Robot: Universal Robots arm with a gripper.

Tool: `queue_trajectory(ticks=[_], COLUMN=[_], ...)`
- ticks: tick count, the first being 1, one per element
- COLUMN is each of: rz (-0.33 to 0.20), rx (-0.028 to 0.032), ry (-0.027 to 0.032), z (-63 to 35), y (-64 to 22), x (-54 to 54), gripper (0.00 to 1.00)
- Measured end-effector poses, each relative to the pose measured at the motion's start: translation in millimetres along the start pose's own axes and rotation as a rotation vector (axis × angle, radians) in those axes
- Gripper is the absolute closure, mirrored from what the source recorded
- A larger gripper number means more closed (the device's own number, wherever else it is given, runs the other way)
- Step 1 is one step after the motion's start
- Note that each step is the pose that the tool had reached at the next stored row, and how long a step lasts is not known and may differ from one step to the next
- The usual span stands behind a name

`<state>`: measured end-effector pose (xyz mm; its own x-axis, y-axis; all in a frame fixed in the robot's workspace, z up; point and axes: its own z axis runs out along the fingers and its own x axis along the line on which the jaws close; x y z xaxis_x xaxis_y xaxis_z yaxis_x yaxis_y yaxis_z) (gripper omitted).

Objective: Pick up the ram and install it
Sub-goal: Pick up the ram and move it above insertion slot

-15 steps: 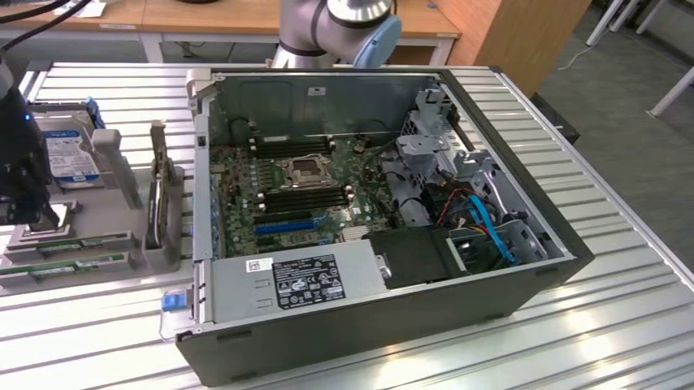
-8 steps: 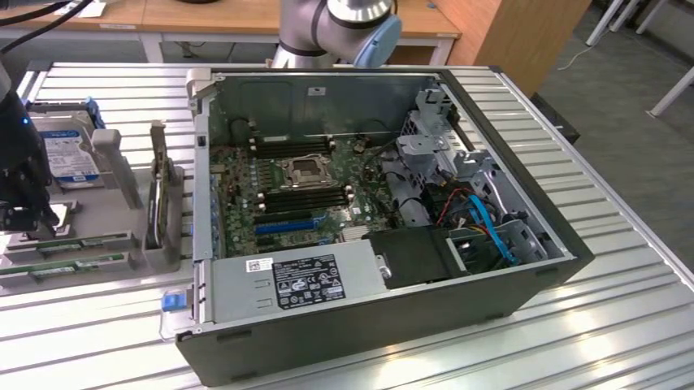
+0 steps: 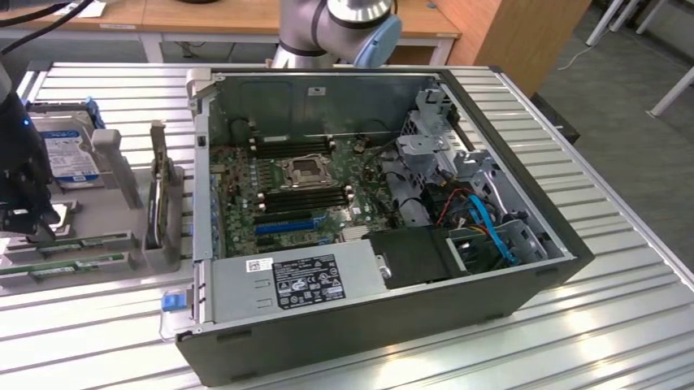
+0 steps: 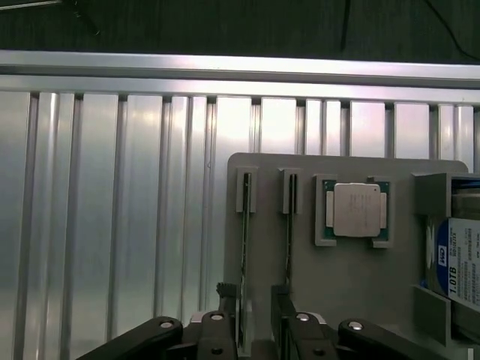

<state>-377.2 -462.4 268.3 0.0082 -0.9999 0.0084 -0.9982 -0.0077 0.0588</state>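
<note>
Two rams stand on edge in slots of a grey fixture [image 4: 345, 277]; they are thin green sticks, one [image 4: 244, 262] beside the other [image 4: 289, 255]. My gripper [image 4: 253, 334] is low over the fixture and open. Its fingers [image 4: 225, 322] stand on either side of the first stick's near end without closing on it. In the exterior view the gripper [image 3: 28, 221] hangs at the far left over the same fixture, where the green sticks [image 3: 63, 244] lie. The open computer case [image 3: 379, 219] sits in the middle, with black memory slots [image 3: 307, 197] beside the processor socket [image 3: 301, 169].
A square silver processor [image 4: 356, 210] rests in a pocket of the fixture, and a hard drive [image 4: 459, 262] stands at its end. A grey upright bracket [image 3: 162, 203] stands between the fixture and the case. The ribbed metal table [image 3: 607, 187] spreads around everything.
</note>
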Motion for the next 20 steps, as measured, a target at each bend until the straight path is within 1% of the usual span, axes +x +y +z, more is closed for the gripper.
queue_trajectory(ticks=[2,3,20], rz=[0.000,0.000,0.000], rx=[0.0000,-0.0001,-0.0001], ry=[-0.0001,0.0001,0.0000], z=[3.3,5.0,36.0], y=[-0.2,-0.3,-2.3], x=[0.2,0.5,2.6], gripper=[0.68,0.62,0.62])
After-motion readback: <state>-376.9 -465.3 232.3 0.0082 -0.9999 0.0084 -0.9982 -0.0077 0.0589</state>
